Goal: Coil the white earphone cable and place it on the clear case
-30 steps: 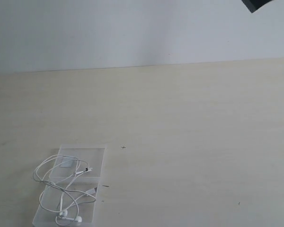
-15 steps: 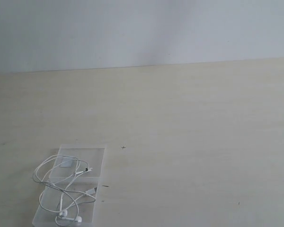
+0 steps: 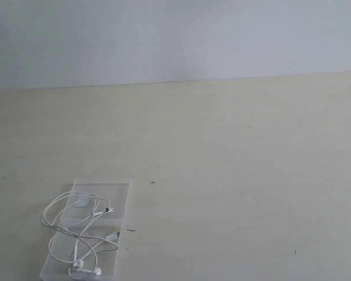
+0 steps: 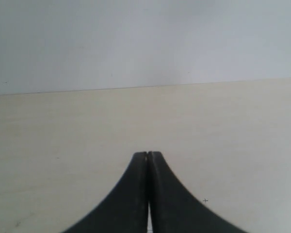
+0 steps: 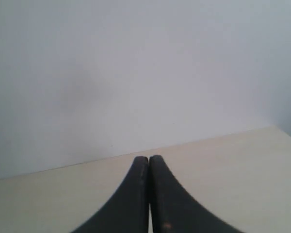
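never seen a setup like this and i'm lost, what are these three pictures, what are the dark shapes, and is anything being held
This is a robot with two arms, each ending in a pincer. The wide picture comes from a camera off the arms, and neither arm shows in it. It shows a pale table with a clear case at the lower left. The white earphone cable lies in loose loops on top of the case, with one loop spilling past its left edge. The other two pictures come from a camera on each wrist. The dark shapes in them are the left gripper and the right gripper. Both are shut and hold nothing.
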Robot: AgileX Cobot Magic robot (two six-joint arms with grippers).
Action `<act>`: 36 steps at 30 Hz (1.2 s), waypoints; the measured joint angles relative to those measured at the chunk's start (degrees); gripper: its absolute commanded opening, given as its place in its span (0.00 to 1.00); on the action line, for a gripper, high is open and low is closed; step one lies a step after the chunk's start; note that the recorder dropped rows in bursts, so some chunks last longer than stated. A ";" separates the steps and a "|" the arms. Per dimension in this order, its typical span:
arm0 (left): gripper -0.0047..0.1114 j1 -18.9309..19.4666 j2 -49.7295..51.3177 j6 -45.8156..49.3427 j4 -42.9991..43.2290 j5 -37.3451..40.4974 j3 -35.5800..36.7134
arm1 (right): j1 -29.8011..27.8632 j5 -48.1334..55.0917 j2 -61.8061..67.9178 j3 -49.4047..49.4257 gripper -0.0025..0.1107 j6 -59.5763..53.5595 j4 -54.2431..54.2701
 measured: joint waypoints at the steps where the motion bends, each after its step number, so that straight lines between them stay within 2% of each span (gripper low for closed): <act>1: 0.04 0.00 0.00 0.00 0.00 0.00 0.00 | -0.23 -2.12 -0.80 2.35 0.02 -0.12 0.26; 5: 0.04 0.00 0.00 0.00 0.00 0.00 0.00 | -0.38 -8.72 -1.70 9.02 0.02 -0.39 0.35; 12: 0.04 0.00 0.00 0.11 0.00 0.00 0.00 | -0.38 -13.55 -2.47 16.72 0.02 -1.37 0.82; 15: 0.04 0.00 0.00 0.11 0.00 0.00 0.00 | -0.38 -13.76 -4.63 19.92 0.02 -7.46 4.76; 20: 0.04 0.00 0.00 0.11 0.00 0.00 0.00 | -0.38 -14.16 -6.50 24.36 0.02 -24.42 17.29; 23: 0.04 0.00 0.00 0.11 0.00 0.00 0.00 | -0.65 -14.16 -6.50 25.53 0.02 -28.89 20.78; 30: 0.04 0.00 0.00 0.22 0.00 0.00 0.00 | -0.89 -14.16 -6.50 25.90 0.02 -30.57 21.93; 36: 0.04 0.00 0.00 0.22 0.00 0.00 0.00 | -4.62 -14.32 -6.50 27.17 0.02 -24.79 21.10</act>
